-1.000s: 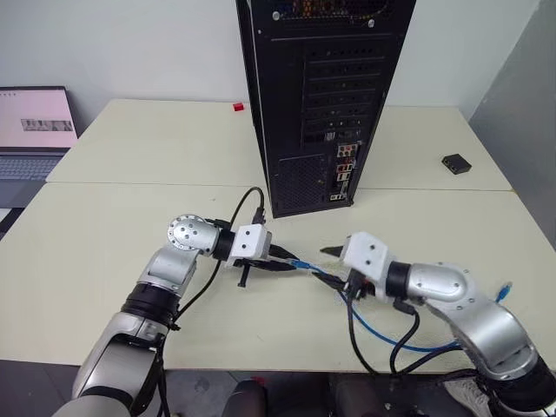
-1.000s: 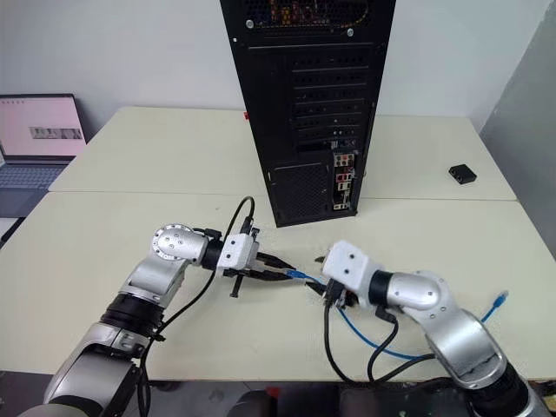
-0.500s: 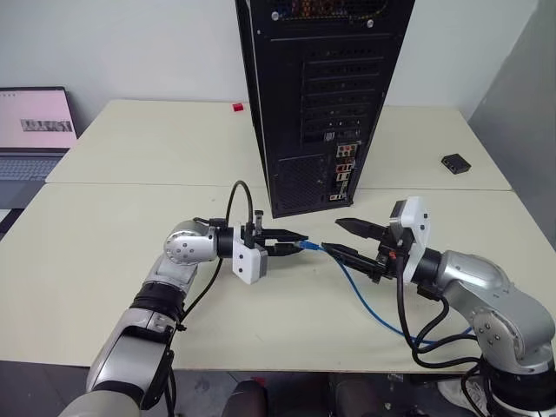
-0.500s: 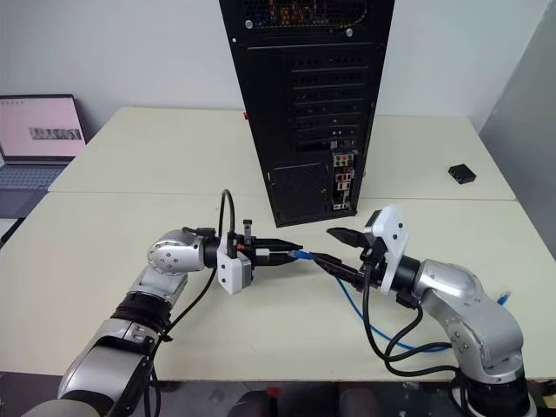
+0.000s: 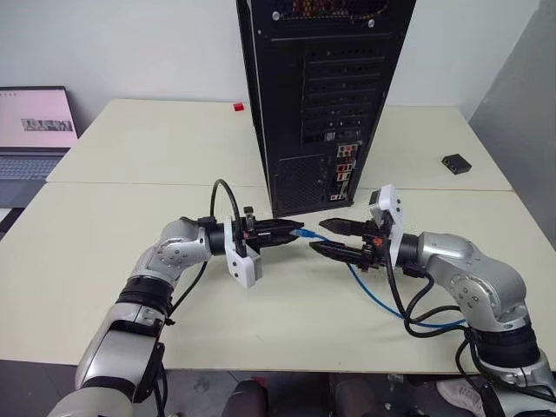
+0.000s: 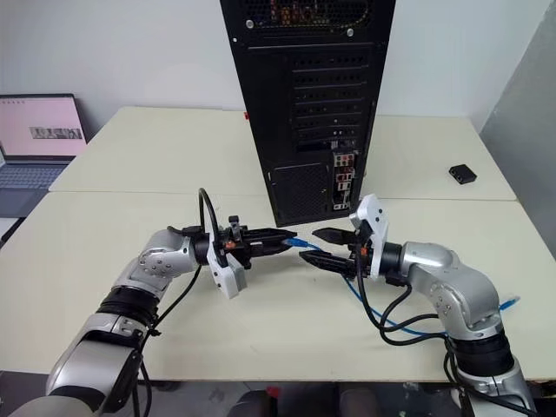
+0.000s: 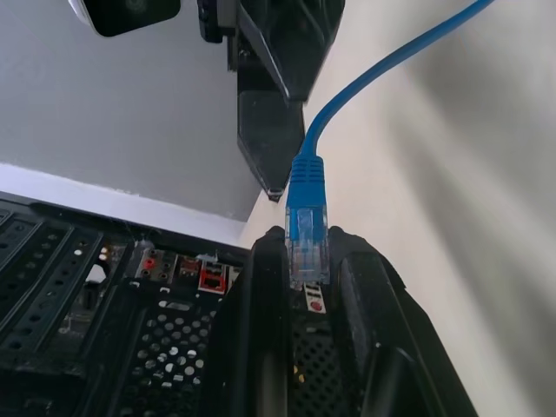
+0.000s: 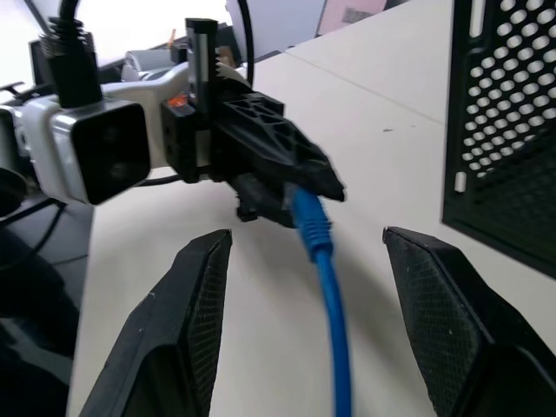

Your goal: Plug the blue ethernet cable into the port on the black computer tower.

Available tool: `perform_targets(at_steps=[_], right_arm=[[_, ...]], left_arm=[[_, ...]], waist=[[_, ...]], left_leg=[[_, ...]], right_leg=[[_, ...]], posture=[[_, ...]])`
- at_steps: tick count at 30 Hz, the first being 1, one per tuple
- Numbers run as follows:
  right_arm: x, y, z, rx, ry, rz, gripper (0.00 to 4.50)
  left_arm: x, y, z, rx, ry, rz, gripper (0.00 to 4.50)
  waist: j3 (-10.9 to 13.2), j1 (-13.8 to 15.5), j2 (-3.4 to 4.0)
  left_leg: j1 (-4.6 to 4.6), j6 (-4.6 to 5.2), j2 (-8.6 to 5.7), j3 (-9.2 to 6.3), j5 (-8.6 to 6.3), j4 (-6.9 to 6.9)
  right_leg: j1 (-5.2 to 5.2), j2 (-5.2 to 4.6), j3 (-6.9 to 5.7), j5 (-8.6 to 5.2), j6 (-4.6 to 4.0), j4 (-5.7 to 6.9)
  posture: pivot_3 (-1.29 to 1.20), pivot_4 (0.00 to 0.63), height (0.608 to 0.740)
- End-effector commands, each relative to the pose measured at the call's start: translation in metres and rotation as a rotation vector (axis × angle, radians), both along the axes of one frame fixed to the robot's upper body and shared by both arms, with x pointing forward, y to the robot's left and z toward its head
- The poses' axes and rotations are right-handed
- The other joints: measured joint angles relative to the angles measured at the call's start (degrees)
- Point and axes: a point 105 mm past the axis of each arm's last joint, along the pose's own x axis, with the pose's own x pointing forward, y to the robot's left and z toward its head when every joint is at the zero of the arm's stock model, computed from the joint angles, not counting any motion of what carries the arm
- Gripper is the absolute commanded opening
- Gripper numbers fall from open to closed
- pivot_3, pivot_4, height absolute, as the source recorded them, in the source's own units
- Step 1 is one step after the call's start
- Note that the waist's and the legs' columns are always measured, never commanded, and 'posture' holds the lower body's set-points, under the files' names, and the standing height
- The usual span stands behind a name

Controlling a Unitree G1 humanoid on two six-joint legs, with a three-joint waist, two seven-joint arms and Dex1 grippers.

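The blue ethernet cable (image 5: 369, 282) has one plug end pinched in the left pincer (image 5: 291, 233), whose two black fingers are closed tight on the clear-bluish plug (image 7: 306, 248), with the blue boot sticking out past the fingertips. From there the cord runs toward the robot's right, passes between the fingers of the right pincer (image 5: 328, 237) without visibly touching them, then sags onto the bench (image 5: 130, 139) and loops away under the right arm. Its far plug (image 6: 512, 302) lies at the bench's right edge.

The right pincer stands partly open, its fingers (image 8: 195, 295) spread on either side of the cord and gripping nothing. The two pincers point at each other, tips near but apart, held level above the bench just in front of the black computer tower (image 5: 326, 95).

The tower stands upright on the bench with its rear panel facing the robot. The port (image 5: 345, 171) sits in the narrow strip of coloured connectors low on that panel, above and behind the held plug and well apart from it.

Farther out, a small black box (image 5: 455, 162) rests on the right of the bench, a small red thing (image 5: 237, 107) lies beside the tower, and a laptop (image 5: 33, 130) sits off to the left.
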Motion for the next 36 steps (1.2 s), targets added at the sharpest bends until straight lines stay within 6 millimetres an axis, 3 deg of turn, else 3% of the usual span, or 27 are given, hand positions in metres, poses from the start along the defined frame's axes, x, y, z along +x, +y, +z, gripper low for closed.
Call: perform_targets(at_steps=[1,20,23,33,36], right_arm=[[0.003,0.006,0.010,0.060,0.014,-0.006,2.94],[0.013,0.020,0.008,0.081,0.039,-0.017,2.94],[0.014,0.021,0.006,0.073,0.042,-0.017,2.42],[0.015,0.026,0.006,0.091,0.053,-0.007,0.08],[0.015,0.026,0.004,0.092,0.061,-0.004,0.00]], left_arm=[[0.004,0.004,0.013,-0.023,-0.065,0.017,0.28],[0.009,0.005,0.014,-0.018,-0.108,0.036,0.28],[0.010,0.004,0.015,-0.021,-0.116,0.036,0.28],[0.008,0.003,0.014,-0.022,-0.126,0.029,0.28],[0.008,0.003,0.013,-0.019,-0.129,0.028,0.28]], waist=[[0.0,0.0,0.00],[0.0,0.0,0.00],[0.0,0.0,0.00],[0.0,0.0,0.01],[0.0,0.0,0.01]], left_leg=[[0.00,0.00,0.00,0.00,0.00,0.00],[0.01,0.00,0.00,-0.02,0.00,0.00],[0.01,0.00,0.00,-0.02,0.00,0.00],[0.01,0.00,0.00,-0.02,0.00,0.00],[0.01,0.00,0.00,-0.02,0.00,0.00]], right_leg=[[0.00,0.00,0.00,0.00,0.00,0.00],[-0.02,-0.01,-0.04,0.00,0.00,0.12],[-0.03,-0.01,-0.04,0.00,0.00,0.13],[-0.05,-0.02,-0.04,0.00,0.00,0.17],[-0.05,-0.02,-0.04,0.00,0.00,0.18]], posture=[[0.00,0.150,0.740],[0.00,0.150,0.740],[0.00,0.150,0.740],[0.00,0.150,0.740],[0.00,0.150,0.740]])
